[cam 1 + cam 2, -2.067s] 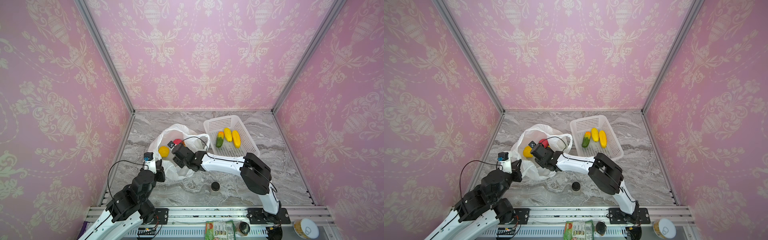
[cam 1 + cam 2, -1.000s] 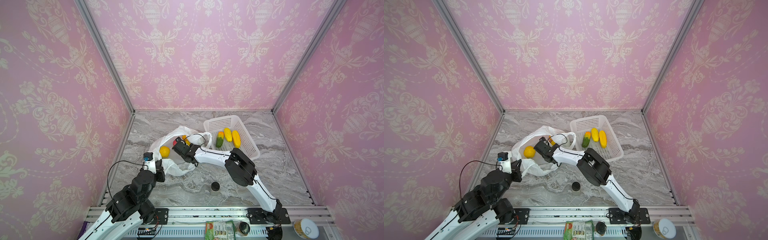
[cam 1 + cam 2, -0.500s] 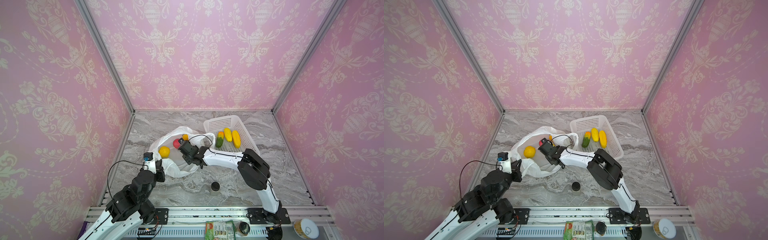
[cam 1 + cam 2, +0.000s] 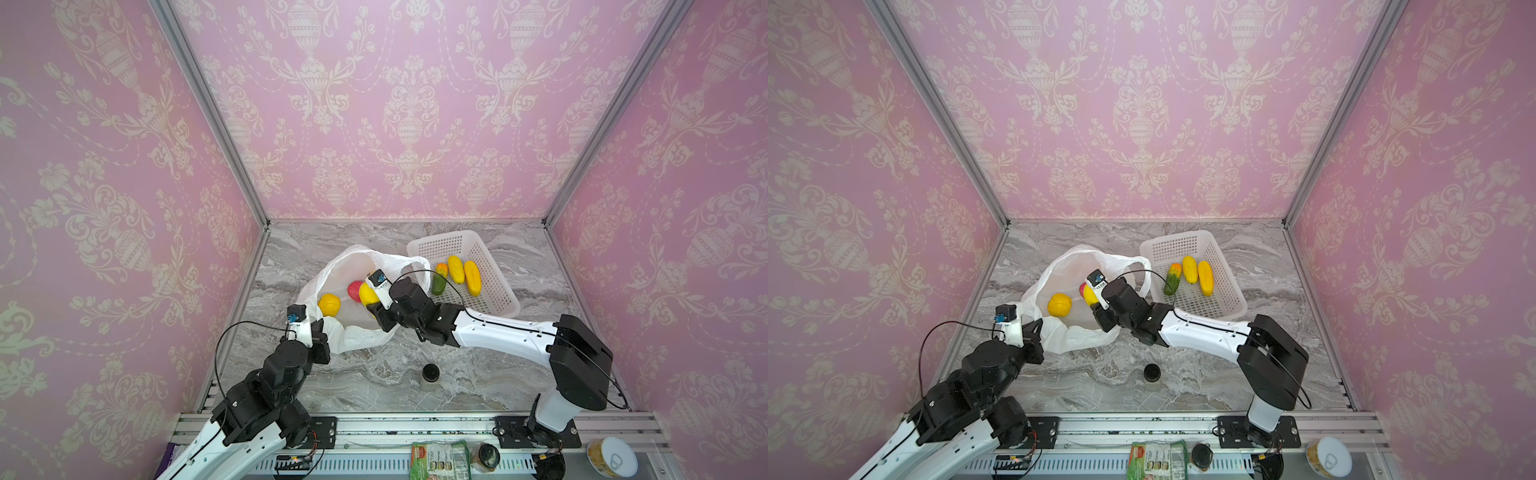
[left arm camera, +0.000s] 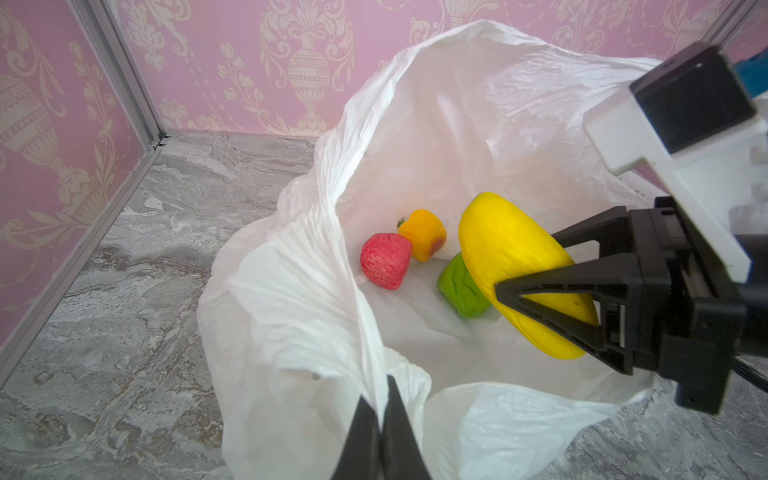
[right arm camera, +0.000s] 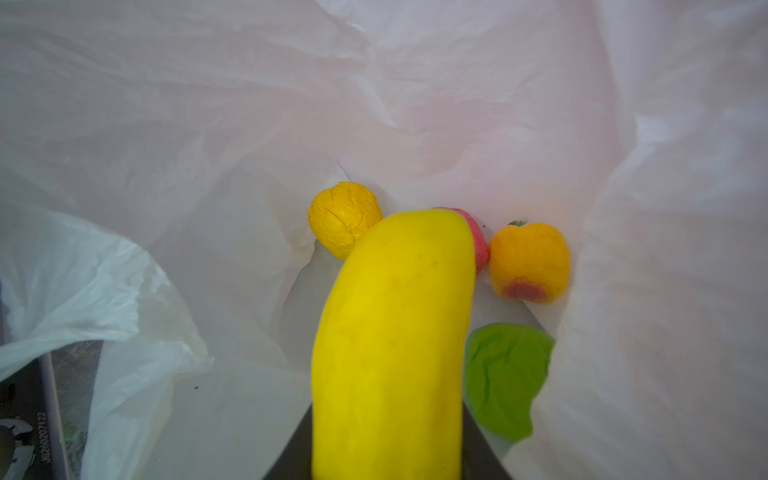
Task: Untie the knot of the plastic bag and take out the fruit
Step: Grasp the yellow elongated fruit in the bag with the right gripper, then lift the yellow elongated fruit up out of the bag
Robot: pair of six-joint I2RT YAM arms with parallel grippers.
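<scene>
Since a sec ago the R arm's elbow has swung out to the right, and the R claw has narrowed onto a glossy yellow elongated toy fruit, which now shows in both top views. The jaws clamp that fruit across its middle, w/ one end poking out past the fingertips, inside the open mouth of the thin crinkly white plastic bag. In the left wrist view it's tilted and overlaps the lumpy green toy piece; can't tell if they touch.

The L claw is pinched tight on the bag's near rim, w/ a fold of film caught btw the two black fingertips.

The other fruit in the bag are on its floor:
- Orange-yellow lumpy round piece, on the left side in both top views and apart from the rest.
- Pink-red round piece, touching the peach-coloured piece.
- The green piece, just beside those two.

The white perforated plastic basket sits just right of the bag. It holds a green-and-orange piece and two yellow elongated pieces, side by side.

A small dark-lidded jar stands upright on the grey marble tabletop, near the front and apart from the bag.
</scene>
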